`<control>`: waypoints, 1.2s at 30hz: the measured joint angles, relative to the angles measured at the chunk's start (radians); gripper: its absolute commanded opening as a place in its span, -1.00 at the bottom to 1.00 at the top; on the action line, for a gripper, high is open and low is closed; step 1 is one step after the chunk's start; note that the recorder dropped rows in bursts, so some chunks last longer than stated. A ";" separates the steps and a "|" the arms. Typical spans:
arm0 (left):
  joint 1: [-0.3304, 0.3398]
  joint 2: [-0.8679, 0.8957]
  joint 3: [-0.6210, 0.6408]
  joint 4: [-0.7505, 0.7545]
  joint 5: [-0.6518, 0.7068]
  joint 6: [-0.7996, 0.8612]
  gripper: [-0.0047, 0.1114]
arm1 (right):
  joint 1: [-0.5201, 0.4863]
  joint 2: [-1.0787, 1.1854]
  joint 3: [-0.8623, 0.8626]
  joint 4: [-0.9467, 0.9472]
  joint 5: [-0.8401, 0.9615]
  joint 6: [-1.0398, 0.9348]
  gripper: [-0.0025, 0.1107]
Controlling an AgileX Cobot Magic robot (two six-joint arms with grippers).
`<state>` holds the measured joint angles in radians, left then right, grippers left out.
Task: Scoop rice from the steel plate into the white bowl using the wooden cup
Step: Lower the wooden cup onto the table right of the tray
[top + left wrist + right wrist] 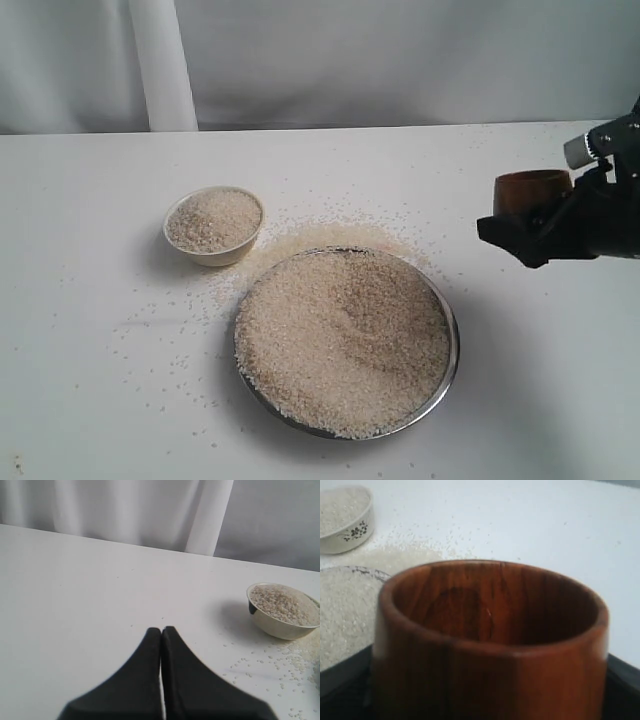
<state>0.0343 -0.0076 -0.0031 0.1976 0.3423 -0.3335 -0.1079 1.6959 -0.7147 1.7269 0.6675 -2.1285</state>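
– Rice [345,335] first: where does it lie?
– Mostly heaped on the steel plate [455,345], which sits in the middle of the white table [90,300]. The heap reaches the rim nearly all round.
– And the white bowl [215,257]?
– Just beside the plate, at its far left in the exterior view, close to it but apart. It is filled with grains up to its rim. Spilled grains [320,238] lie in a band on the table between bowl and plate and along the plate's far edge. A thinner scatter runs off to the left.
– Who has the wooden cup [530,190]?
– The right gripper [530,232]. Its dark fingers [340,680] clamp the cup from either side and hold it upright, mouth up, to the right of the plate and clear of it. The right wrist view looks straight into the cup and shows bare reddish wood, with what may be a single grain on the bottom.
– The left gripper [161,635]?
– Its fingers are pressed together, tip against tip. It hangs over bare table, with the bowl off to one side of it.
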 measured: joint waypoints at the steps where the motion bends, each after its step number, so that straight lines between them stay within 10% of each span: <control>1: 0.000 0.000 0.000 0.000 0.000 0.000 -0.92 | -0.002 0.014 0.002 0.002 0.000 -0.003 -0.96; 36: 0.000 0.000 0.000 0.000 0.000 0.000 -0.92 | 0.017 0.303 -0.128 -0.089 -0.063 -0.003 -0.90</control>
<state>0.0343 -0.0076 -0.0031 0.1976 0.3423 -0.3335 -0.0905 1.9992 -0.8429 1.6378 0.6049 -2.1311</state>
